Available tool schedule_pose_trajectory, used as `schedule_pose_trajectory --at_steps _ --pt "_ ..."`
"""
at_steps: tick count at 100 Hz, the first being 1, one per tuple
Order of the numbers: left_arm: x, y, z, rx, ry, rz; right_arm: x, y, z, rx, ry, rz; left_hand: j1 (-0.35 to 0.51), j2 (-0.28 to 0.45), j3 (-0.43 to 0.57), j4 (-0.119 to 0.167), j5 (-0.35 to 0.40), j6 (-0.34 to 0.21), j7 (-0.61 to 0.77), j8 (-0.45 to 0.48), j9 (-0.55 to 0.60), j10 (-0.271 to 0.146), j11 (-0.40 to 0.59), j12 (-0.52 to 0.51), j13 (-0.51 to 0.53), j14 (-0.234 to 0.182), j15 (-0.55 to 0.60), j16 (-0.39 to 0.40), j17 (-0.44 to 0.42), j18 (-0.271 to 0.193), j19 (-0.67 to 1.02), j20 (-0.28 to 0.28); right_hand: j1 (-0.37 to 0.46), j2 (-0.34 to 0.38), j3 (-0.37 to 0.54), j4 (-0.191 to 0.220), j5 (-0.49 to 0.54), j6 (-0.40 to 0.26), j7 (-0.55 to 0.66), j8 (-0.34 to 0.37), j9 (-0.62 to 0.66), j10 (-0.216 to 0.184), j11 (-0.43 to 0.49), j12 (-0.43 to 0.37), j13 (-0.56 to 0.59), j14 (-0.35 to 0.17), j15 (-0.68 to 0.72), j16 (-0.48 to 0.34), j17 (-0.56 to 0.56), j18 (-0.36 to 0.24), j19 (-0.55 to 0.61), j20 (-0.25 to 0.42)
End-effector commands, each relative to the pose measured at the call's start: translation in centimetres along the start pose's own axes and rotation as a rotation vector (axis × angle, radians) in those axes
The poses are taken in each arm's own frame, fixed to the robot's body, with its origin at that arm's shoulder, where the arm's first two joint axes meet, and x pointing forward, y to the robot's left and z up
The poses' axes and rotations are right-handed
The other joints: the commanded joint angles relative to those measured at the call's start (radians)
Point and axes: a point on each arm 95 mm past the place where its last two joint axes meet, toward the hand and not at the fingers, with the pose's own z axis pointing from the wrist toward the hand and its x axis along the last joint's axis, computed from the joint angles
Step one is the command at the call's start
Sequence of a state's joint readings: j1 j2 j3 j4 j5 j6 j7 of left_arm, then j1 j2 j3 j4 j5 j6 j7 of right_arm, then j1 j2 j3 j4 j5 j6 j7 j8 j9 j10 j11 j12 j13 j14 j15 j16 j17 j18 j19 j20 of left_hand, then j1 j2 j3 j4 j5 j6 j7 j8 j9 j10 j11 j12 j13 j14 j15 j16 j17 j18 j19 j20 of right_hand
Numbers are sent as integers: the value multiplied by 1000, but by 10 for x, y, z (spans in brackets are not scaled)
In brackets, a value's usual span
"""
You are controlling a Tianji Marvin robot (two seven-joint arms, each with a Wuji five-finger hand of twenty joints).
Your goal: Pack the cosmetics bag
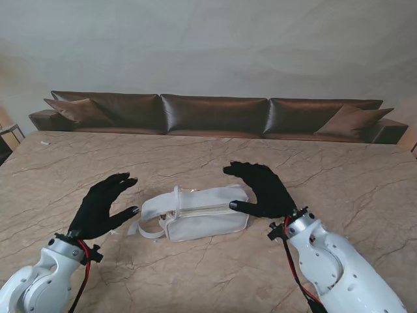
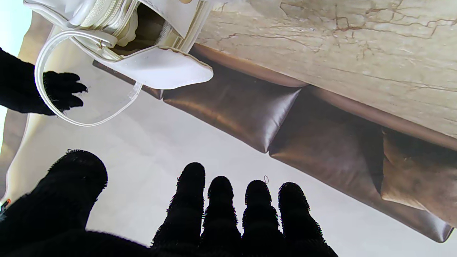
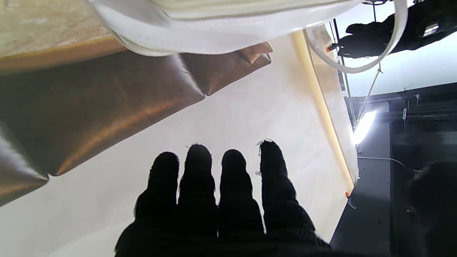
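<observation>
A white cosmetics bag point(image 1: 199, 214) lies on its side in the middle of the marble table, its strap point(image 1: 148, 222) looped out toward my left. The left wrist view shows the bag point(image 2: 157, 64) partly unzipped at its strap end, with something pale inside. My left hand point(image 1: 101, 205), in a black glove, hovers open just left of the strap, fingers spread and holding nothing. My right hand point(image 1: 264, 189), also gloved, stands open at the bag's right end, thumb near or against the end by the zip; contact is unclear. The right wrist view shows the bag's side point(image 3: 221, 25) close by.
The marble table point(image 1: 208, 156) stretches wide around the bag. A brown leather sofa point(image 1: 215, 114) with cushions runs along its far edge. A small pale object point(image 1: 44, 142) lies near the table's far left corner.
</observation>
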State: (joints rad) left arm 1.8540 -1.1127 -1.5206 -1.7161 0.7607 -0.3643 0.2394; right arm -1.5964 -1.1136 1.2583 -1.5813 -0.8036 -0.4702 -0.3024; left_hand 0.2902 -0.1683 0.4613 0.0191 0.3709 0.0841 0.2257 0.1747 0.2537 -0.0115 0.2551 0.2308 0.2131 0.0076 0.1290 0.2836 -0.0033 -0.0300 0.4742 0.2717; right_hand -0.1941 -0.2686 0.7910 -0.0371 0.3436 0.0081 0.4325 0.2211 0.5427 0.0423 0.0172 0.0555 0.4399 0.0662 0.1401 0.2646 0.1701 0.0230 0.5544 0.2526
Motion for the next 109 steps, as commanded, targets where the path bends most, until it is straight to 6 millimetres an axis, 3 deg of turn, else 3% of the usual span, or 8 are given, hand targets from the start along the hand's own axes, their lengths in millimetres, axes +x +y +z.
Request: schedule_pose_trajectory --at_steps 1,21,56,86,109 --pt "5 1 1 6 0 -13 -4 -10 -10 27 -25 24 -45 50 -27 40 6 18 -44 -16 -11 12 -36 -23 -22 1 7 -11 -10 -22 13 -4 -29 29 -26 20 -39 10 -11 -26 17 4 -27 -12 -25 -33 -5 -8 -15 -28 7 -15" --pt "7 3 2 4 0 -23 -7 -16 -22 13 -46 43 -34 54 -45 50 4 17 -42 -16 -9 7 -38 -25 -23 -2 7 -13 -15 -19 7 -9 -7 32 -40 23 -38 0 -3 -25 20 1 -25 -12 -26 -27 -1 -6 -19 -19 15 -18" --pt "6 9 2 -10 -8 -38 -8 -26 -25 -28 -41 100 -25 62 -69 62 -2 15 -25 -3 -6 6 -40 -26 -21 13 -5 -9 -21 27 2 -15 -8 46 -56 22 -39 -7 11 -19 27 -4 -25 -12 -22 -28 -1 -2 -14 -7 31 -12" --pt "8 11 3 -9 -6 -44 -10 -34 -33 -27 -53 117 -23 66 -81 69 -1 7 -23 5 -6 0 -41 -27 -18 5 -14 -5 -24 33 -8 -21 -2 46 -60 23 -27 -14 18 -17 36 -6 -24 -11 -16 -27 -2 -2 -11 -1 35 -10" --pt "8 11 3 -8 -8 -43 -11 -34 -37 -22 -58 116 -19 68 -88 71 -4 -1 -21 11 -4 -6 -41 -27 -14 2 -21 -1 -27 64 -10 -19 2 44 -61 22 -21 -23 23 -15 40 -9 -24 -10 -14 -26 -2 1 -12 5 39 -5"
